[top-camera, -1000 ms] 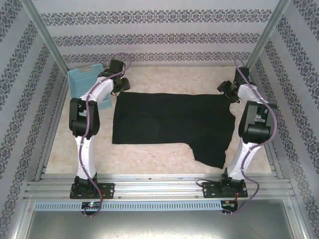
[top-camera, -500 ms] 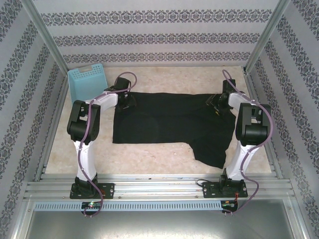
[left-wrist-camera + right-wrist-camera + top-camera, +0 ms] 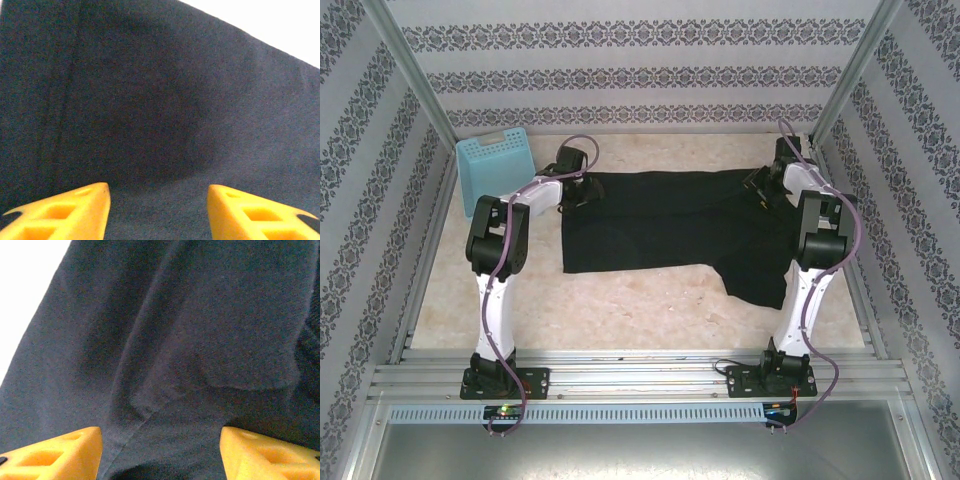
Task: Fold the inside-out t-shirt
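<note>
Top: shirt (image 3: 670,225) flat on table (image 3: 620,300), right of basket (image 3: 495,170). L claw (image 3: 582,190) on shirt corner nearest basket; R claw (image 3: 763,187) on far corner, well apart from basket.
L wrist: fingers (image 3: 75,210) spread, cloth beneath.
R wrist: fingers (image 3: 65,452) spread, creased cloth beneath.

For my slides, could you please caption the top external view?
Left gripper and right gripper over the far corners of the black t-shirt spread on the table.

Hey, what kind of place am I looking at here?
Probably a robot test booth, not a home: a left arm and right arm bolted to a metal rail, with wallpapered panels boxing in a table holding a black t-shirt.
</note>
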Available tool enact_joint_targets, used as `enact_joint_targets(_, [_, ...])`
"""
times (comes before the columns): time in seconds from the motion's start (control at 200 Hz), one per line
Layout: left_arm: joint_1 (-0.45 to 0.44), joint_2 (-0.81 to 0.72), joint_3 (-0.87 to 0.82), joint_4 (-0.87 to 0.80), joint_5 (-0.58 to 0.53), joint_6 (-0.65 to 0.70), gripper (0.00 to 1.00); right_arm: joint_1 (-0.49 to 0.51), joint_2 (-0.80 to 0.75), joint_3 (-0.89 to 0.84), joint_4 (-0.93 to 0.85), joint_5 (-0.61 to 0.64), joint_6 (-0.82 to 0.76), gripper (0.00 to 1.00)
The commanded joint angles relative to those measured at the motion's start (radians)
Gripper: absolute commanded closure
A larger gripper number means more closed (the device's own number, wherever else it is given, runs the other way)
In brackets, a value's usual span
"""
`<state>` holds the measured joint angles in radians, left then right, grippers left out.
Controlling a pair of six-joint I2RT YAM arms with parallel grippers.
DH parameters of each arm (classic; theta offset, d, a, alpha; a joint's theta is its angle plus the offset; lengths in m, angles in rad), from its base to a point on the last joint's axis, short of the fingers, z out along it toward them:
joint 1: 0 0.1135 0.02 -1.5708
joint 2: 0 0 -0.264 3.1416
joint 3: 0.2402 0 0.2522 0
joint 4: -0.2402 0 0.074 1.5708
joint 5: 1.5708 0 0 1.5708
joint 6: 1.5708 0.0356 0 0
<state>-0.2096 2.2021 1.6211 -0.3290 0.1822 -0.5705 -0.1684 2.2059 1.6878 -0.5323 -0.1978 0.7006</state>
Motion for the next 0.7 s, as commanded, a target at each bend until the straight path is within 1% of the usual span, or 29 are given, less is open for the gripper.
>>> enact_joint_targets(0.0, [-0.006, -0.063, 0.033, -0.138, -0.063, 0.029, 0.40, -0.011, -0.083, -0.007, -0.069, 0.041, -0.050, 0.34])
enact_joint_targets(0.065, [-0.024, -0.142, 0.014, -0.198, -0.117, 0.044, 0.35, -0.010, -0.180, -0.076, -0.060, 0.050, -0.073, 0.31])
enact_joint_targets(0.165, [-0.073, -0.292, -0.087, -0.258, -0.249, 0.052, 0.22, 0.001, -0.344, -0.225, -0.029, 0.071, -0.102, 0.26])
enact_joint_targets(0.205, [-0.089, -0.351, -0.149, -0.261, -0.280, 0.047, 0.19, 0.009, -0.411, -0.283, -0.027, 0.083, -0.112, 0.25])
enact_joint_targets(0.27, [-0.103, -0.438, -0.251, -0.275, -0.319, 0.020, 0.17, 0.026, -0.506, -0.379, -0.038, 0.112, -0.115, 0.23])
enact_joint_targets(0.35, [-0.120, -0.550, -0.401, -0.254, -0.361, -0.008, 0.17, 0.051, -0.604, -0.498, -0.034, 0.121, -0.116, 0.23])
enact_joint_targets(0.46, [-0.138, -0.660, -0.570, -0.214, -0.366, -0.046, 0.17, 0.083, -0.715, -0.634, -0.037, 0.124, -0.120, 0.23])
enact_joint_targets(0.57, [-0.146, -0.713, -0.692, -0.157, -0.343, -0.067, 0.19, 0.107, -0.809, -0.738, -0.061, 0.145, -0.122, 0.22])
enact_joint_targets(0.694, [-0.151, -0.716, -0.778, -0.084, -0.287, -0.095, 0.25, 0.125, -0.900, -0.835, -0.084, 0.173, -0.106, 0.22])
